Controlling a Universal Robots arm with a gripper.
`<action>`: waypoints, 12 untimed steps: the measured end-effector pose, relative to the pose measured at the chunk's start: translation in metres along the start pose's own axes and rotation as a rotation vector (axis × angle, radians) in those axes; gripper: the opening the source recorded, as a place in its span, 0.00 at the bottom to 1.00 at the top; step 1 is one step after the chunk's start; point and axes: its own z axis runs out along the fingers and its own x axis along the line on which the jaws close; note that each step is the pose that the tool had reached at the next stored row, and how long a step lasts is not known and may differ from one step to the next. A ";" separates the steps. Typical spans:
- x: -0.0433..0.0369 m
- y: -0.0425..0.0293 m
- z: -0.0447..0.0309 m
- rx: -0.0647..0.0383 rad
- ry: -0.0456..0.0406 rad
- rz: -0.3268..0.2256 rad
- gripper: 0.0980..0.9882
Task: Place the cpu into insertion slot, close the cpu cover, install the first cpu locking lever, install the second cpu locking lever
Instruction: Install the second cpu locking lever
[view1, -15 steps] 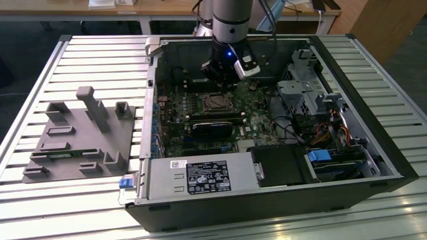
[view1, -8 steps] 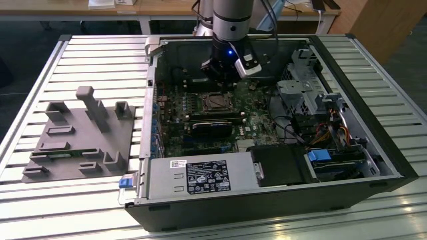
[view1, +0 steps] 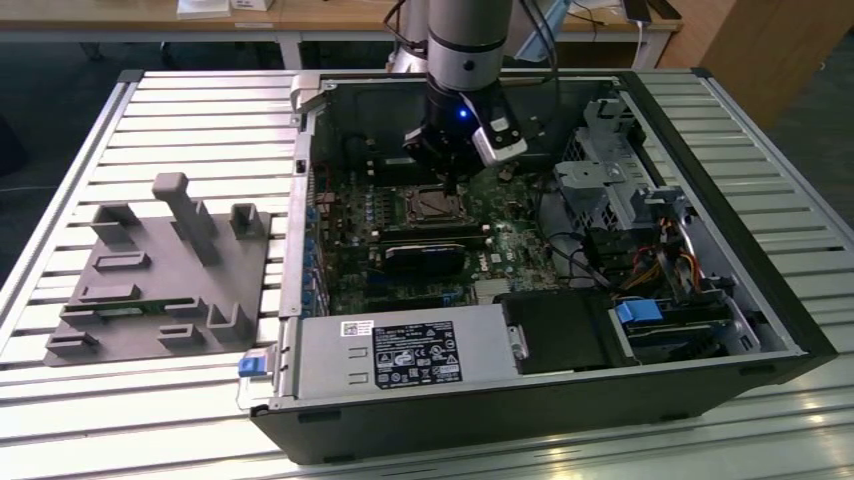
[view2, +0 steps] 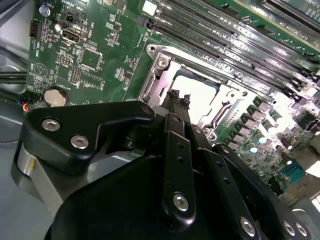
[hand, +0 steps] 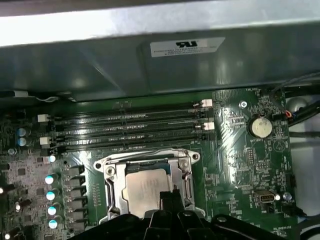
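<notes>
Claw (view2: 176, 97) sits low over the insertion slot (hand: 147, 185), tips pressed together, nothing clamped between them — in the second wrist view the two thin tips meet right at the slot's edge.

The cpu (hand: 147, 187) is already seated in the slot, silvery top showing through the window of the cpu cover (hand: 112, 187), which looks folded down over it. Can't tell whether either locking lever is latched.

Risks, my read:
- tips are very close to the cover frame; a skewed push could scrape the cover or slip onto the green board (hand: 250, 160)
- if the cover isn't fully flat, forcing a lever could load the chip unevenly
- memory slots (hand: 130, 130) run just beyond the socket — little room for drift that way

Farther off: coin battery (hand: 261, 127), then the case wall with a white sticker (hand: 187, 47). In the exterior view the open computer case (view1: 747, 330) lies on the slatted bench (view1: 200, 100), beside a grey fixture tray (view1: 154, 270). Print on the sticker isn't legible.
</notes>
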 end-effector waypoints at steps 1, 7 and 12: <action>0.0000 -0.0002 -0.0009 -0.001 0.0001 0.000 0.01; -0.0005 -0.0030 -0.0059 -0.003 0.0002 0.000 0.01; -0.0018 -0.0157 -0.0064 -0.005 0.0011 0.000 0.01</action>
